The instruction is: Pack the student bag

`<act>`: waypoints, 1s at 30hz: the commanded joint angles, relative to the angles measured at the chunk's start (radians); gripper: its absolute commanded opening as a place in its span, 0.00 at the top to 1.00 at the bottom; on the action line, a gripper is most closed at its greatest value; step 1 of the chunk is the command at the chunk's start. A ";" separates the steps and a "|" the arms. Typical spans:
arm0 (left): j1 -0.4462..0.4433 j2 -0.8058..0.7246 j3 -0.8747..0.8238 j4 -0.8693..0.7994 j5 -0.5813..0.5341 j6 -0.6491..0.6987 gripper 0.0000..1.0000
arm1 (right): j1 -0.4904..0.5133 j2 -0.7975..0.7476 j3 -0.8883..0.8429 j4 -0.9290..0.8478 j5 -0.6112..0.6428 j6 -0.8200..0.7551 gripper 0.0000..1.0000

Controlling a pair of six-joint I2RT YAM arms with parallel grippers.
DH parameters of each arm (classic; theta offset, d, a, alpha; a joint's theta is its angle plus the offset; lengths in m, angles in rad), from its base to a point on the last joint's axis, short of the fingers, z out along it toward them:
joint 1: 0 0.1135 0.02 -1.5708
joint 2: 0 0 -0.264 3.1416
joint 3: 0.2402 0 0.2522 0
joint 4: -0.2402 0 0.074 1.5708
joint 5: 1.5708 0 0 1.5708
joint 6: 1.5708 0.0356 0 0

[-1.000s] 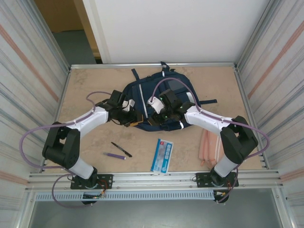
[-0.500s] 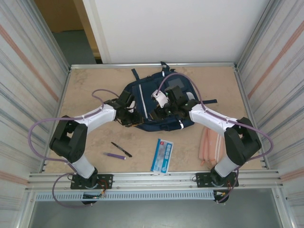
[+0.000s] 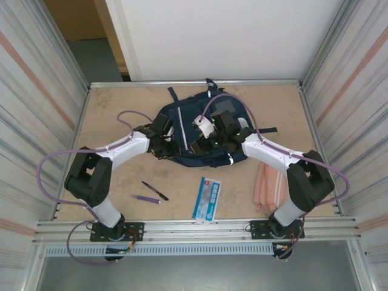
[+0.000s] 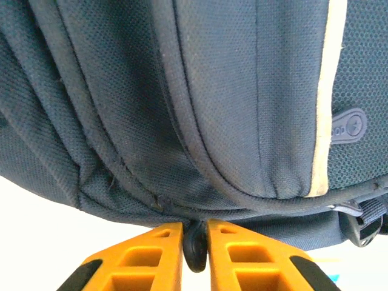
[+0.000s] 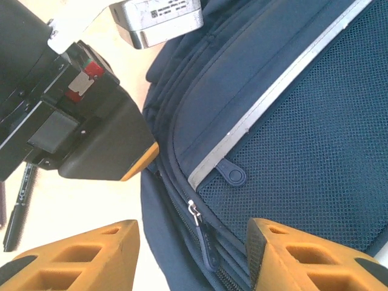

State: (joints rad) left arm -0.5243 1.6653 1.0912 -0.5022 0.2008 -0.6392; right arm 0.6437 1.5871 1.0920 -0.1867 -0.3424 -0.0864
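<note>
Two changes stand out against a second ago: the left gripper (image 4: 195,233) has barely moved at the edge of the student bag (image 3: 174,118), and its fingers are now clenched on a small black tab (image 4: 195,247) at the bag's seam. The right gripper (image 5: 193,233) has edged a little toward 12 o'clock and hangs over the bag's front, its fingers released and wide apart on either side of a zip pull (image 5: 195,212), gripping nothing. The bag itself has not shifted. It lies flat on the worktop (image 3: 115,109), at the centre toward 12 o'clock, with its carry loop pointing to 12 o'clock and its base to 6 o'clock, so its loop-to-base axis runs 12 to 6.
</note>
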 commanded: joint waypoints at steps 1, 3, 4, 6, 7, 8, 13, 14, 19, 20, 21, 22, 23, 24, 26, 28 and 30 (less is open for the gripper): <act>-0.003 0.003 0.036 0.010 -0.015 0.010 0.91 | 0.004 0.008 0.015 -0.007 -0.026 0.012 0.51; -0.003 0.008 0.039 0.011 -0.012 0.013 0.94 | 0.003 0.010 0.009 0.008 -0.032 0.013 0.51; -0.003 0.010 0.039 0.010 -0.012 0.015 0.96 | 0.003 0.012 0.007 0.010 -0.034 0.013 0.51; -0.003 0.008 0.039 0.005 -0.013 0.020 1.00 | 0.003 0.022 0.015 0.000 -0.032 0.013 0.51; -0.003 0.006 0.041 0.003 -0.010 0.022 1.00 | 0.003 0.023 0.019 -0.007 -0.029 0.011 0.51; -0.003 0.000 0.044 0.001 -0.002 0.029 1.00 | 0.002 0.022 0.018 -0.009 -0.030 0.009 0.51; -0.003 -0.082 0.027 0.077 0.082 0.101 1.00 | 0.001 0.018 -0.021 0.003 -0.087 -0.153 0.48; -0.003 -0.102 0.019 0.109 0.110 0.118 1.00 | 0.001 0.012 -0.026 -0.003 -0.094 -0.198 0.48; -0.006 -0.165 0.031 0.185 0.250 0.194 1.00 | -0.005 -0.032 -0.155 0.195 -0.055 -0.400 0.43; -0.009 -0.175 0.036 0.188 0.261 0.219 1.00 | -0.009 -0.037 -0.179 0.244 -0.051 -0.450 0.43; -0.016 -0.185 0.041 0.188 0.268 0.241 1.00 | -0.009 -0.040 -0.187 0.269 -0.037 -0.483 0.43; -0.022 -0.192 0.047 0.183 0.273 0.266 1.00 | -0.009 -0.045 -0.189 0.274 -0.019 -0.506 0.43; -0.029 -0.198 0.056 0.174 0.274 0.288 1.00 | -0.010 -0.049 -0.176 0.265 0.000 -0.518 0.43; -0.037 -0.204 0.058 0.168 0.272 0.303 1.00 | -0.011 -0.051 -0.174 0.262 0.014 -0.531 0.43; -0.051 -0.218 0.051 0.169 0.259 0.334 1.00 | -0.018 -0.068 -0.179 0.257 0.008 -0.576 0.44; -0.064 -0.235 0.031 0.175 0.219 0.346 1.00 | -0.030 -0.098 -0.172 0.191 -0.065 -0.641 0.46; -0.064 -0.253 0.004 0.197 0.203 0.338 1.00 | -0.041 -0.128 -0.171 0.145 -0.109 -0.669 0.46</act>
State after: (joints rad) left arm -0.5724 1.4807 1.0992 -0.3683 0.3775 -0.3515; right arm 0.6197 1.5227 0.9112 -0.0067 -0.3893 -0.6407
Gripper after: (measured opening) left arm 0.054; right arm 0.538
